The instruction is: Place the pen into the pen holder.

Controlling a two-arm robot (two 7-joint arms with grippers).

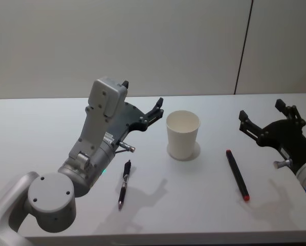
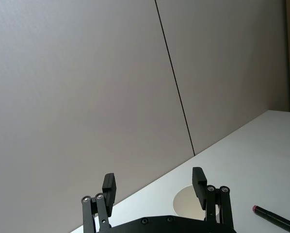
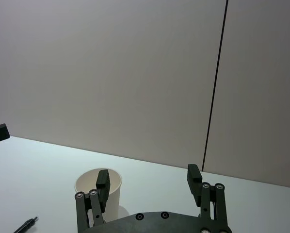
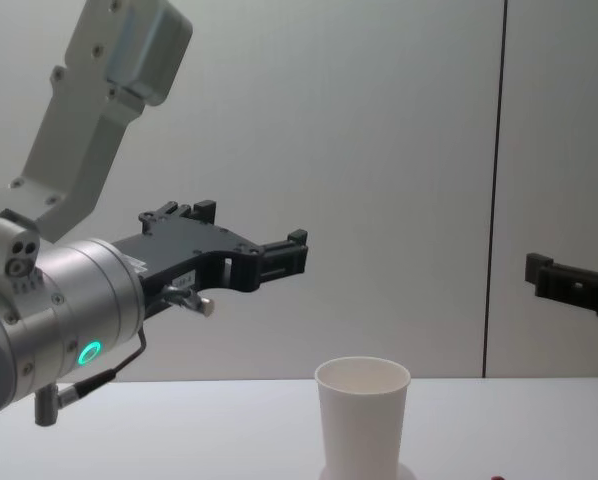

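- Fingers spread on left gripper and right gripper, both empty, flanking the pen holder.
- I see black pen near-left of it, red-tipped pen near-right, both clear of my fingers.

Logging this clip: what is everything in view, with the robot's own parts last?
pen holder: one, white paper cup, upright mid-table, no pen in it
black pen: one, black with a silver tip, lying left of the cup
red-tipped pen: one, dark with a red end, lying right of the cup
table: one, white, under all three
wall: grey panels with a dark seam, behind the table
left gripper: one, black, open, raised left of the cup
right gripper: one, black, open, raised right of the cup
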